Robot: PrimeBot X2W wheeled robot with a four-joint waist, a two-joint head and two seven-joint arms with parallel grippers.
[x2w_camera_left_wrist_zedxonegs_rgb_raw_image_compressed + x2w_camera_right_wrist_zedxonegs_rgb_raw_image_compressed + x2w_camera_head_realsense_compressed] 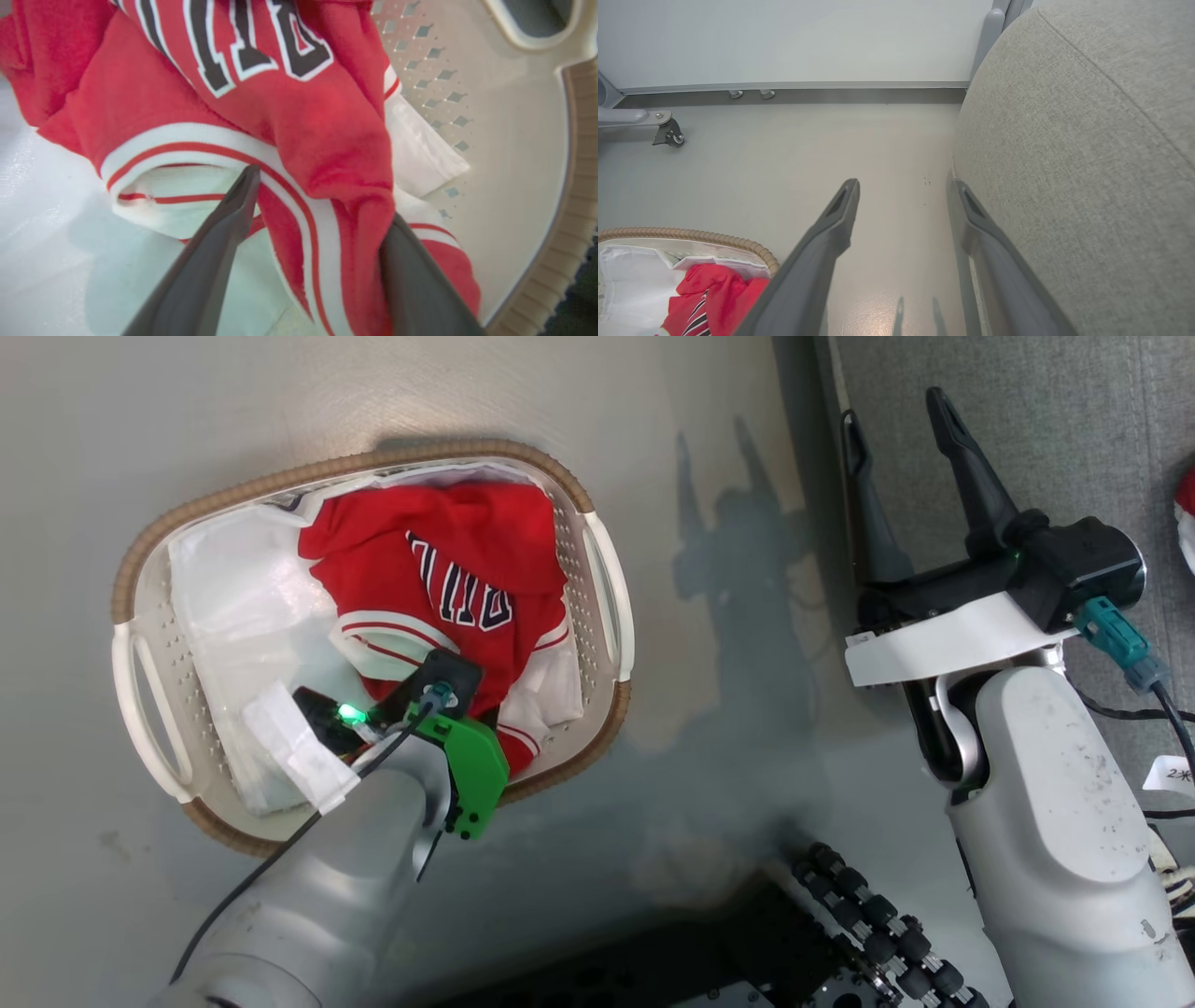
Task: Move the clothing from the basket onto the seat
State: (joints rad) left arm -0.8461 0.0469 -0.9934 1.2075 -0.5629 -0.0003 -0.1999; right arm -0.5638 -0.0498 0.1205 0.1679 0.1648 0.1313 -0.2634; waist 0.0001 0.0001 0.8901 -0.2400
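Observation:
The white perforated basket (373, 462) with its brown woven rim stands on the floor at the left. In it lies the red clothing (439, 551) with black-and-white lettering and white bands. My left arm's wrist (448, 709) reaches down into the basket from the near side. My left gripper (322, 200) is open and straddles a fold of the red clothing (289, 112) at its white-banded hem; the right finger is partly hidden behind the cloth. My right gripper (892, 411) hangs open and empty at the rounded edge of the grey seat (1027, 420).
A plain white sheet (243, 597) lines the basket's left side. A scrap of red-and-white cloth (1186, 513) lies on the seat at the right edge. My wheeled base (868, 924) sits below. A caster (668, 133) and a wall stand beyond the grey floor.

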